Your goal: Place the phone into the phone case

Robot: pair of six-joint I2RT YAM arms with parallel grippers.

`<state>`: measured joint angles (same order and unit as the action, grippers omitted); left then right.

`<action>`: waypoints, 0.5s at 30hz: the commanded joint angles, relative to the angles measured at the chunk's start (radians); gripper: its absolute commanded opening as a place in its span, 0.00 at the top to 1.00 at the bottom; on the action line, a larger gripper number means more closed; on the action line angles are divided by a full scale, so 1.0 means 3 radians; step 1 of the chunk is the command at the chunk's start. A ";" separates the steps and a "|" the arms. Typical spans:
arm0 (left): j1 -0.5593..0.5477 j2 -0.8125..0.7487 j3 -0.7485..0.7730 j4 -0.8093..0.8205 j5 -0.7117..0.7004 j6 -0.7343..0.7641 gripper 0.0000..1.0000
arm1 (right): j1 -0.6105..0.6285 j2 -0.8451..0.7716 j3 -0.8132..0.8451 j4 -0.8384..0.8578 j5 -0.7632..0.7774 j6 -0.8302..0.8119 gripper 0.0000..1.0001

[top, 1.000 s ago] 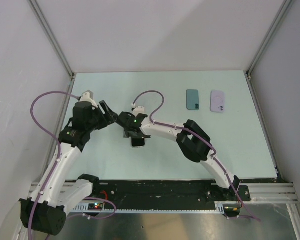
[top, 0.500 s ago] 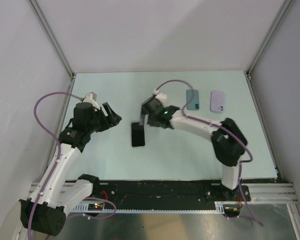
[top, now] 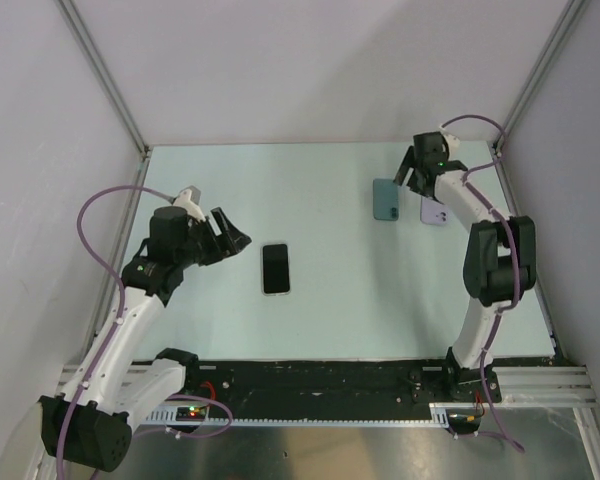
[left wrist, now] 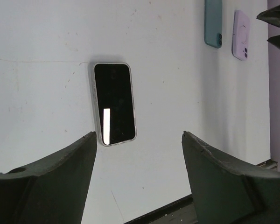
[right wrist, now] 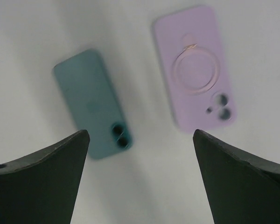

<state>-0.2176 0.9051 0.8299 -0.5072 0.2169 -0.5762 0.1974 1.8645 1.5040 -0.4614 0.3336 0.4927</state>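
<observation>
The phone (top: pixel 276 268) lies flat, black screen up, in the middle of the pale green table; the left wrist view shows the phone (left wrist: pixel 114 103) with a pale rim. My left gripper (top: pixel 238 232) hovers to its left, open and empty (left wrist: pixel 138 135). At the back right lie a teal phone case (top: pixel 385 199) and a lavender phone case (top: pixel 435 207), both back up. My right gripper (top: pixel 412 172) hangs over them, open and empty (right wrist: pixel 141 133), with the teal case (right wrist: pixel 91 102) and the lavender case (right wrist: pixel 193 67) just beyond its fingertips.
White walls with aluminium posts (top: pixel 510 120) enclose the table on three sides. A black rail (top: pixel 320 380) runs along the near edge between the arm bases. Purple cables (top: pixel 95 215) loop off both arms.
My right gripper has left the phone in the middle of the table, opened wide and swung to the back right over the two cases. The left gripper stayed close by.
</observation>
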 commanded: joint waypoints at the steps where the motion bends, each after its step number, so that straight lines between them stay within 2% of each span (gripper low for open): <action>1: -0.0012 -0.0013 -0.0007 0.0100 0.0140 0.0021 0.22 | -0.0285 0.0383 0.0377 -0.0116 -0.0113 -0.0381 0.01; 8: -0.0015 0.0006 -0.0005 0.0098 0.0175 0.0012 0.22 | -0.0574 0.0955 0.0805 -0.0467 -0.0276 -0.0457 0.01; 15: -0.0014 0.0057 0.0026 0.0096 0.0194 0.0022 0.22 | -0.0732 0.1057 0.0775 -0.0484 -0.0377 -0.0543 0.00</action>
<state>-0.2176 0.9169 0.8299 -0.4995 0.2485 -0.5762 -0.0025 2.1826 1.7016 -0.5842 0.2451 0.3641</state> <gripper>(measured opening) 0.778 0.993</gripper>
